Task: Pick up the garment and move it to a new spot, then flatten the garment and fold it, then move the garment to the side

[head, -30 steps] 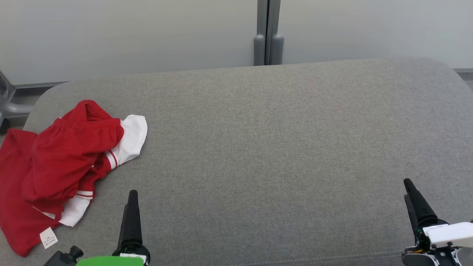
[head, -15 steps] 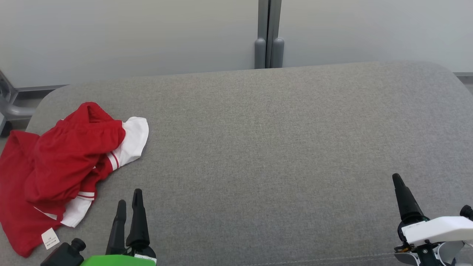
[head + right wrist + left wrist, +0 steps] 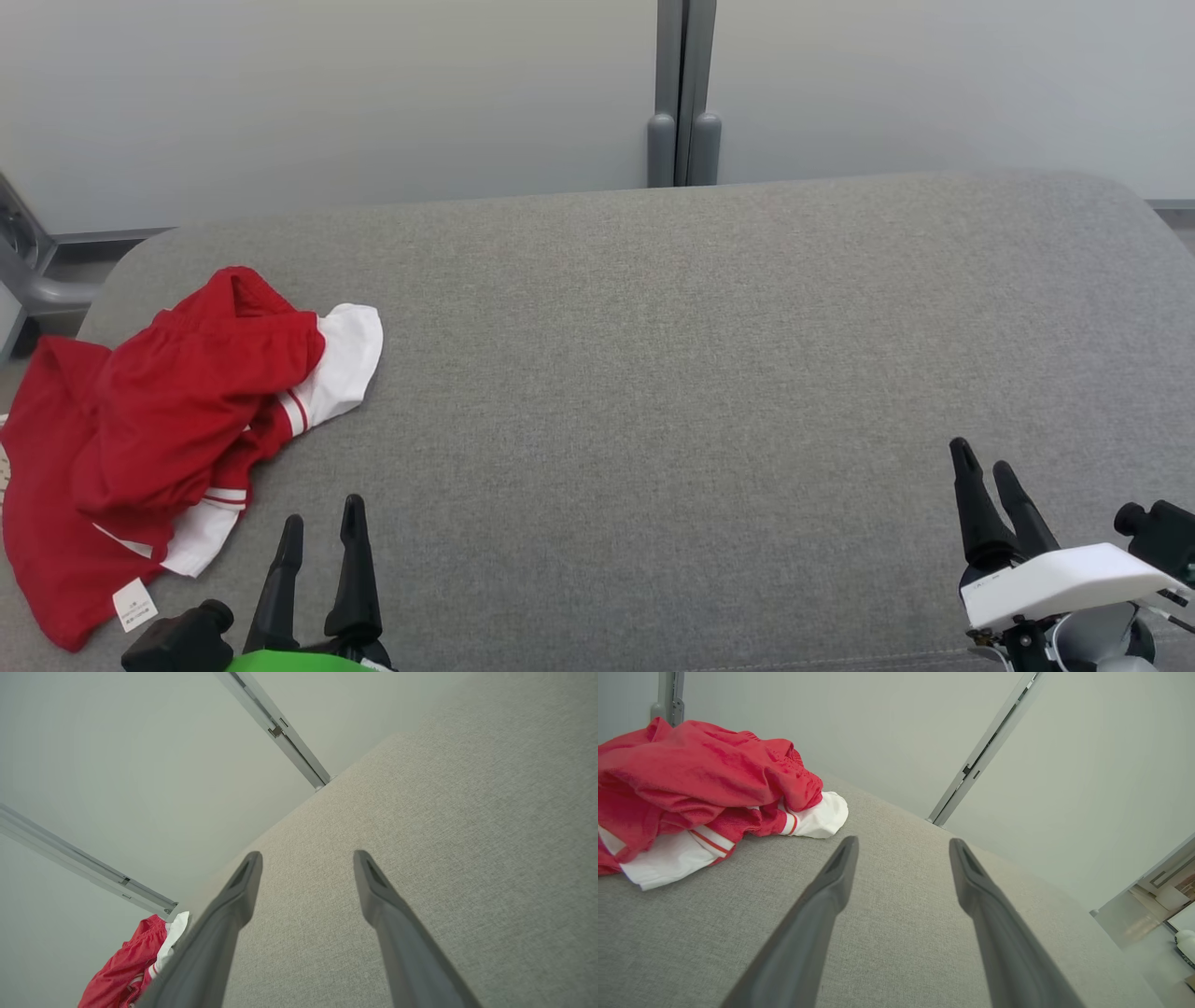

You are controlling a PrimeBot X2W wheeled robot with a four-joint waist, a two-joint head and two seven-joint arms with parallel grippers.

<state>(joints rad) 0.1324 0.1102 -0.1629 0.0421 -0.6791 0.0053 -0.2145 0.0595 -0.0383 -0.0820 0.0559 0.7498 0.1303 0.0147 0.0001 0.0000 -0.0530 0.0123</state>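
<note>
Crumpled red garment with white, red-striped cuffs (image 3: 168,439) lies in a heap at the left edge of the head view, resting on the grey fabric-covered table with rounded corners (image 3: 653,373). Part of the red cloth reaches the table's left border. A small white label (image 3: 135,604) shows on its lower hem, and one white cuff points toward the frame's centre. Left claw (image 3: 324,515) sits at the lower left of the frame, just right of the garment's lower end and apart from it, its two dark fingers spread with nothing between them. In the left wrist view the garment is at the upper left, beyond the left fingertip, not touching. Right claw (image 3: 982,459) is at the lower right, well apart from the garment, fingers likewise spread and holding nothing, over bare fabric. Pale grey wall panels (image 3: 327,93) with a grey vertical post (image 3: 684,93) stand behind the table along the top of the frame.
</note>
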